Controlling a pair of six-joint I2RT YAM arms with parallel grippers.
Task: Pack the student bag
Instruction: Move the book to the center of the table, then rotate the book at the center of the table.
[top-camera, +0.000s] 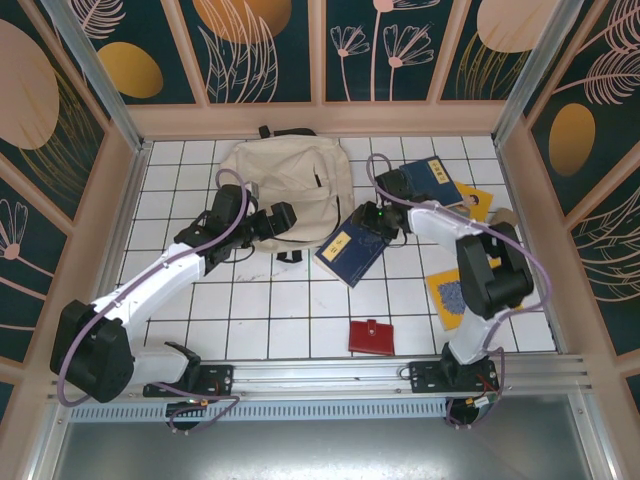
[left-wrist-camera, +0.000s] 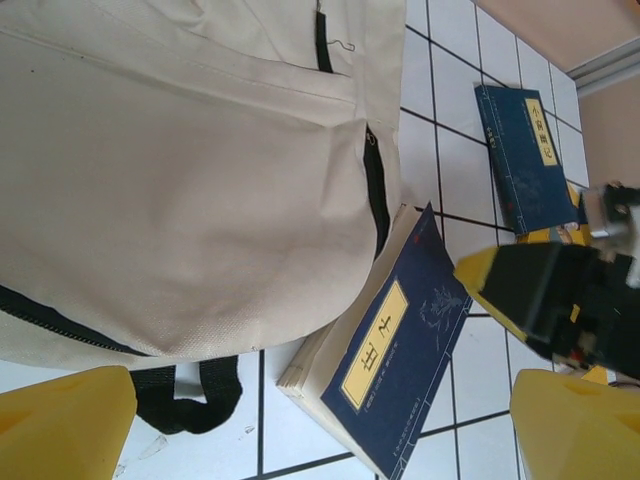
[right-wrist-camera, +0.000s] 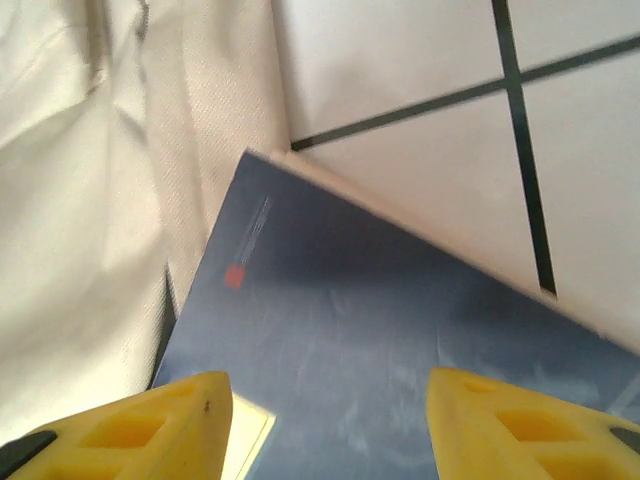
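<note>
The left gripper is spread wide, with nothing between its fingers, and is poised just over the near edge of the student bag. The bag is laid flat on the white tiles, directly ahead of that gripper. Limp, light fabric is to be expected, so it is likely to sag. The rim beside the dark zip slit on its right side is judged the best hold. The right gripper is parted about halfway above a blue book that is leaned against the bag's right edge.

Bright even light, soft shadows — close-ups blurry
</note>
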